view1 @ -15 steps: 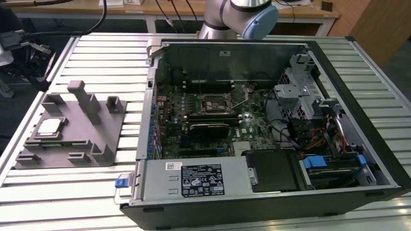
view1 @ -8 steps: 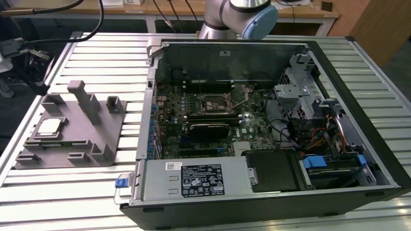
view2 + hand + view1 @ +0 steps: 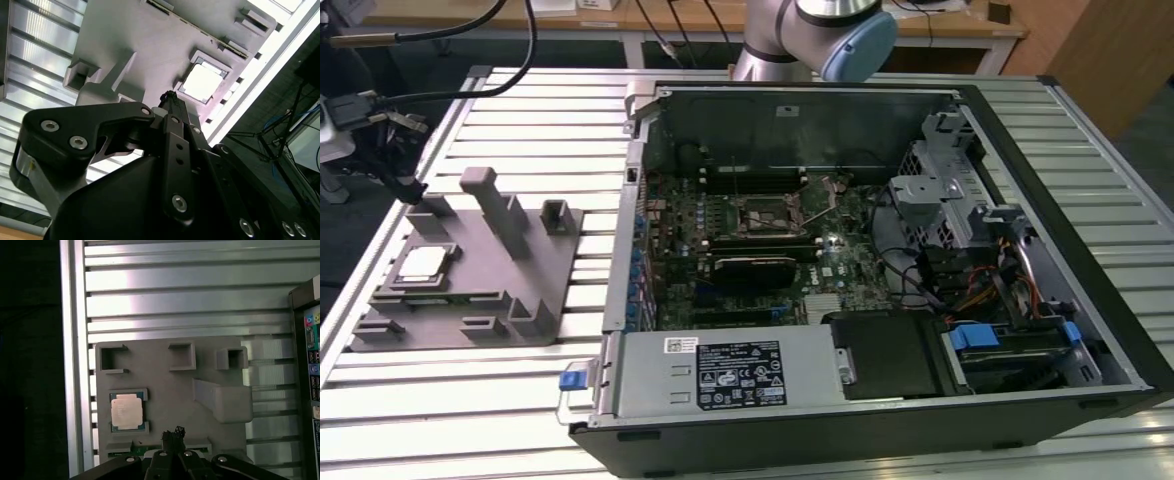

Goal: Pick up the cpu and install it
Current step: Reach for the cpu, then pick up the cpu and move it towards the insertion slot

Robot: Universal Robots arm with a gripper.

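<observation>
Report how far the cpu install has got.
Done: nothing yet. The cpu lies in its pocket on the grey tray, outside the computer case. In hand: the gripper is shut and empty, poised over the tray close beside the cpu in the first wrist view. Left: both the pick-up and the install at the motherboard socket.

Black pincer (image 3: 169, 97) closed at the tips, near pale cpu (image 3: 201, 81) seated in grey tray (image 3: 130, 30), slatted table (image 3: 30, 50) beneath
</observation>
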